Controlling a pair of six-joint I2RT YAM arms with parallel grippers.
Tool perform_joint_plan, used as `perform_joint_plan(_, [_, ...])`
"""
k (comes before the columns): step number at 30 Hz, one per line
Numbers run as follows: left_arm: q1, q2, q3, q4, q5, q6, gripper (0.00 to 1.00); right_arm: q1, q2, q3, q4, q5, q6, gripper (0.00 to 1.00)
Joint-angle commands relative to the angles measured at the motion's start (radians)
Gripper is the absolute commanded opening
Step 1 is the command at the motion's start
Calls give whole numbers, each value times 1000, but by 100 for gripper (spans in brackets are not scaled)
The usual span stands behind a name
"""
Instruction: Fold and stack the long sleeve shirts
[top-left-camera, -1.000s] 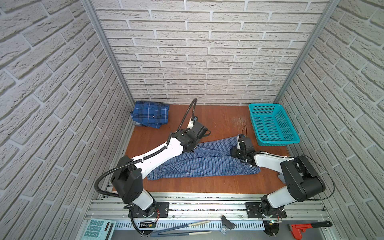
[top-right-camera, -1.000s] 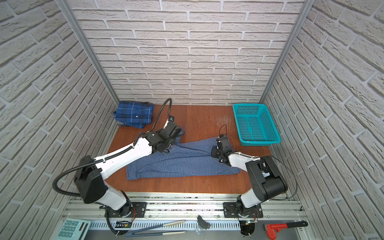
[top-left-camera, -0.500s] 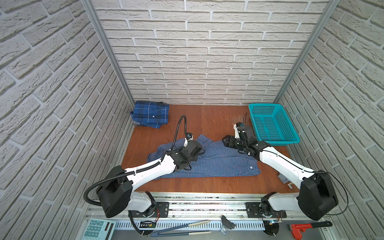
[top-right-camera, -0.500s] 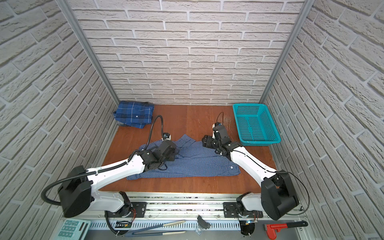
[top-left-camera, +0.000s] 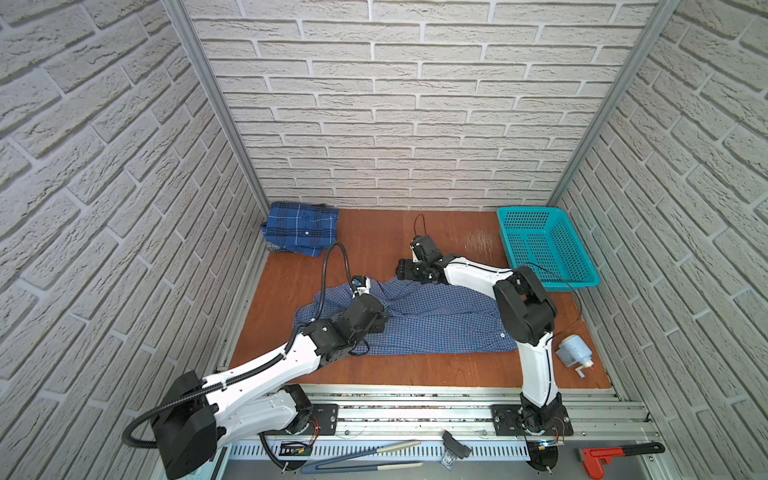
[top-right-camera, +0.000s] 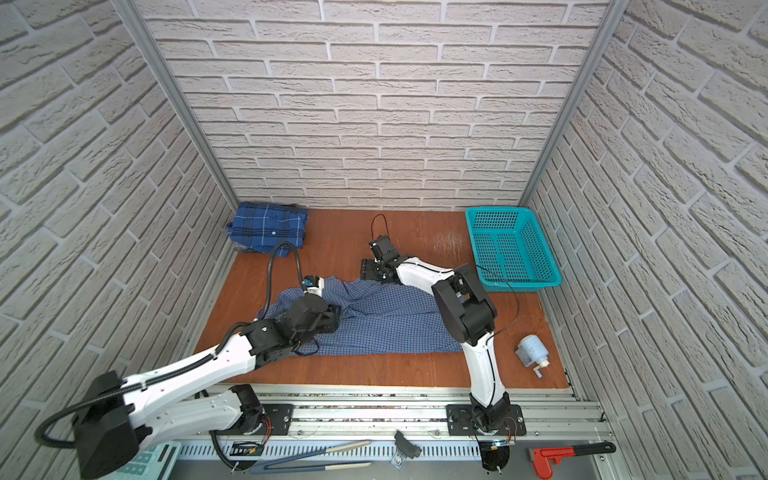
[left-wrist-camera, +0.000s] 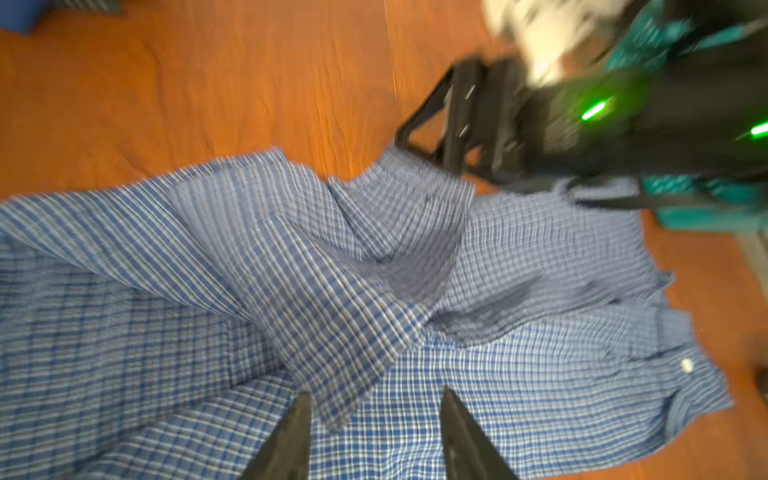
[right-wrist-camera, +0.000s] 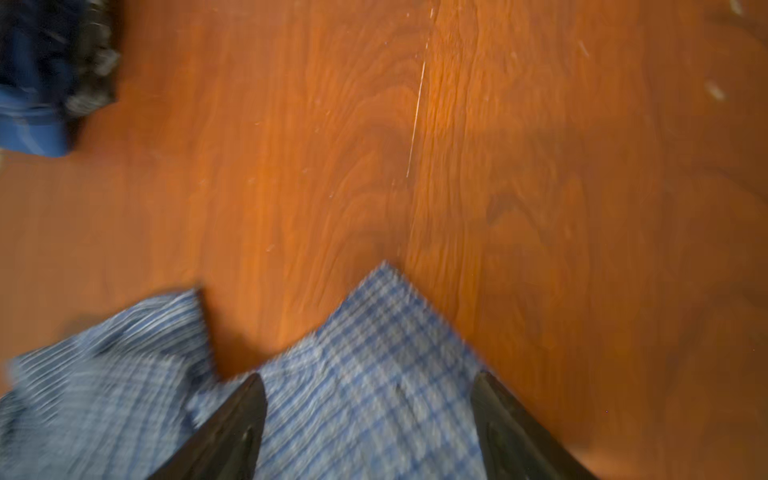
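A: Quick, where do we log the shirts?

B: We see the light blue small-check shirt (top-left-camera: 432, 328) lying rumpled across the middle of the wooden table (top-left-camera: 374, 245), with loose folds bunched along its far side. The darker plaid shirt (top-left-camera: 301, 228) sits folded in the far left corner, well apart from it.

A: Left tool?

B: We mark the left gripper (left-wrist-camera: 376, 409) released. Its jaws stand apart over the left half of the check shirt. A flap of cloth runs down between them but isn't pinched.

A: Right?

B: We mark the right gripper (right-wrist-camera: 368, 384) released too. Jaws are wide, low over a pointed corner at that shirt's far edge, with bare wood beyond. Both wrist views are blurry.

A: Extras?

B: We note the teal perforated basket (top-left-camera: 557, 283) at the far right. There's also a small white-grey object (top-left-camera: 575, 353) near the front right edge, and we can't tell what it is.
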Motion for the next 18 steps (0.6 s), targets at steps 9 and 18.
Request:
perform_joint_plan(9, [360, -83, -22, -10, 124, 150, 64, 10, 126, 99, -138, 49, -160, 61])
perform_joint_plan(18, [444, -40, -39, 24, 198, 193, 65, 62, 99, 127, -242, 163, -183, 54])
